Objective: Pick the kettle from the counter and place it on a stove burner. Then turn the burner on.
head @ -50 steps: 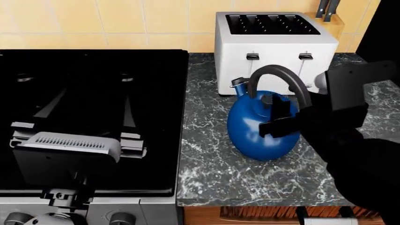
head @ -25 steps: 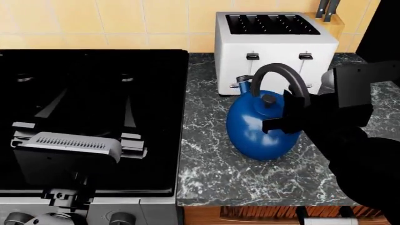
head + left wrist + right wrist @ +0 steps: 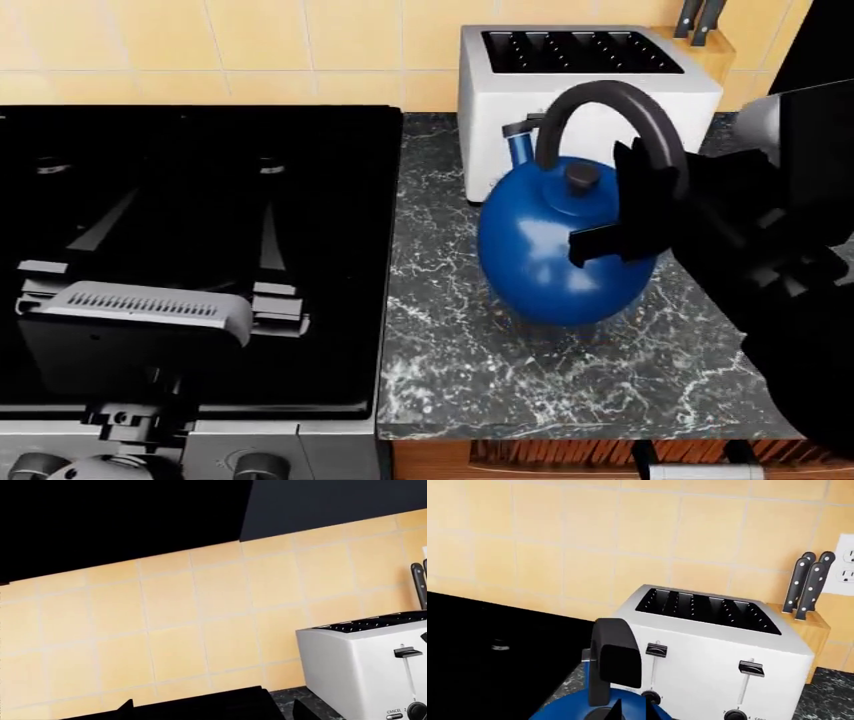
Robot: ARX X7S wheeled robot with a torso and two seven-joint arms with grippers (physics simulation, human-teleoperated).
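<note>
The glossy blue kettle [image 3: 561, 250] hangs a little above the dark veined counter [image 3: 454, 380], with its shadow under it. My right gripper [image 3: 641, 210] is shut on the right side of its black arched handle [image 3: 601, 100]. The right wrist view shows the handle [image 3: 617, 660] and the blue body [image 3: 564, 711] close under the gripper [image 3: 627, 712]. Left of the counter lies the black stove top [image 3: 200, 130]; a small silvery burner glint [image 3: 271, 160] is all that shows of the stove burner. My left gripper [image 3: 200, 220] hovers open over the stove, holding nothing.
A white four-slot toaster [image 3: 587, 80] stands right behind the kettle, and a knife block [image 3: 701, 30] behind that. Yellow tiled wall closes the back. Stove knobs [image 3: 260, 467] sit at the front edge below my left arm.
The kettle has risen off the counter in my right gripper and now looks larger and higher. The left arm has stayed where it was.
</note>
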